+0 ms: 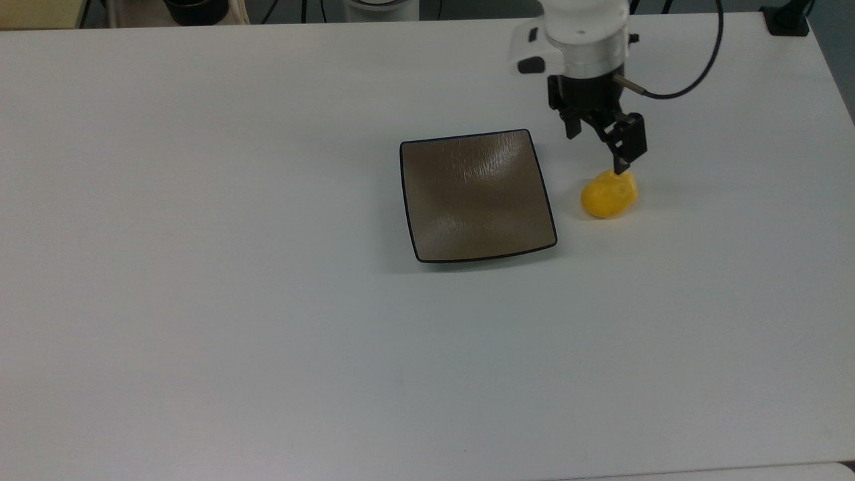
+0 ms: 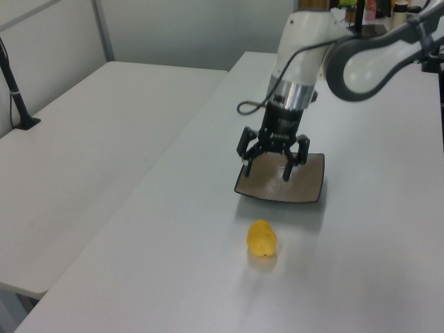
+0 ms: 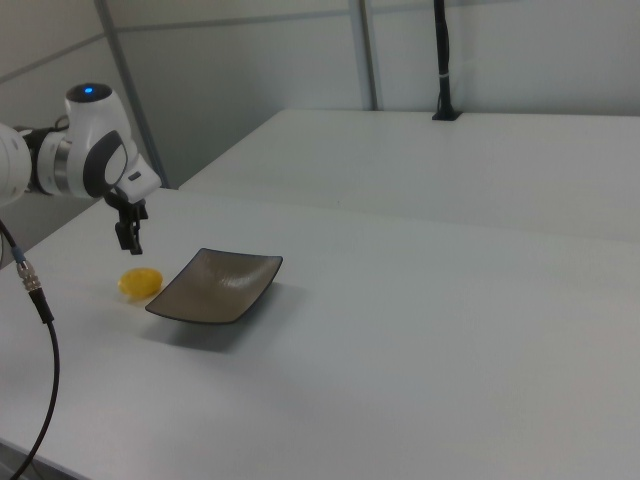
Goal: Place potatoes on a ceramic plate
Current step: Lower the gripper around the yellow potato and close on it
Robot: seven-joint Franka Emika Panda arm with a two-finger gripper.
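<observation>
The yellow potato (image 1: 609,194) lies on the white table, just off the top view's right side of the ceramic plate (image 1: 477,194). That plate is square, brown-grey and dark-rimmed, with nothing on it. My gripper (image 1: 598,147) hangs open in the air, fingers pointing down, with one fingertip (image 1: 623,166) over the potato's far end. The left view has the gripper (image 2: 267,170) above the table in front of the plate (image 2: 309,184), farther from the camera than the potato (image 2: 262,238). From the right view, the gripper (image 3: 128,240) hovers above the potato (image 3: 140,284), beside the plate (image 3: 215,285).
A black cable (image 1: 695,73) loops from the wrist. A black clamp base (image 1: 787,20) sits at the table's far right corner in the top view. A second white table (image 2: 90,152) with a black post (image 2: 15,90) stands alongside.
</observation>
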